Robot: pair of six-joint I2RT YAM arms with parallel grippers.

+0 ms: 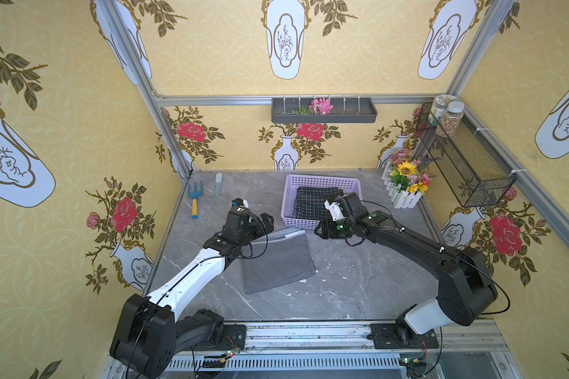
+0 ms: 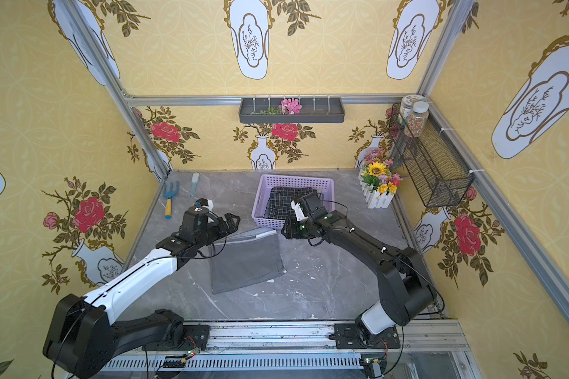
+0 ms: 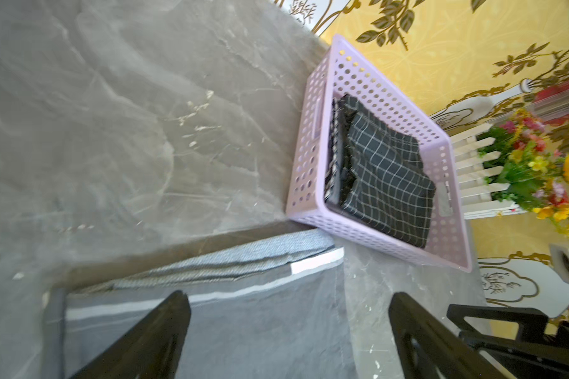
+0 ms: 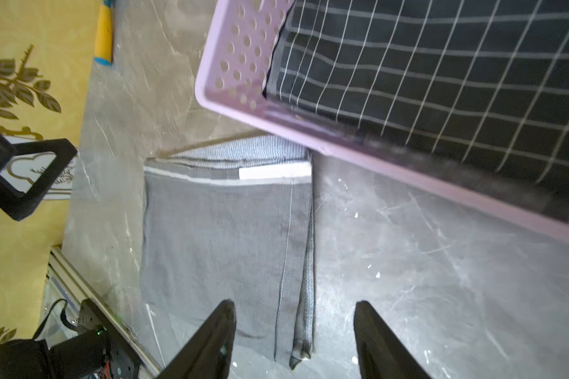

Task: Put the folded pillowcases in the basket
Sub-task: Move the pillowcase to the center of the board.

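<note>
On the desk (image 1: 358,279) beside the basket (image 1: 322,179) lies the pillowcase (image 1: 278,261). The left hand (image 1: 265,220) and right hand (image 1: 319,231) are open and empty, probably pre-grasp. Next, pinch its edges.

We see bare table (image 1: 368,279) on the right of the grey pillowcase (image 1: 276,262), free for passage. Just beyond it the basket (image 1: 322,181) wall stands in the way, its floor covered by 1 checked cloth (image 1: 312,203).

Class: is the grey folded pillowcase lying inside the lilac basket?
No, the grey pillowcase lies on the table outside the basket.
</note>
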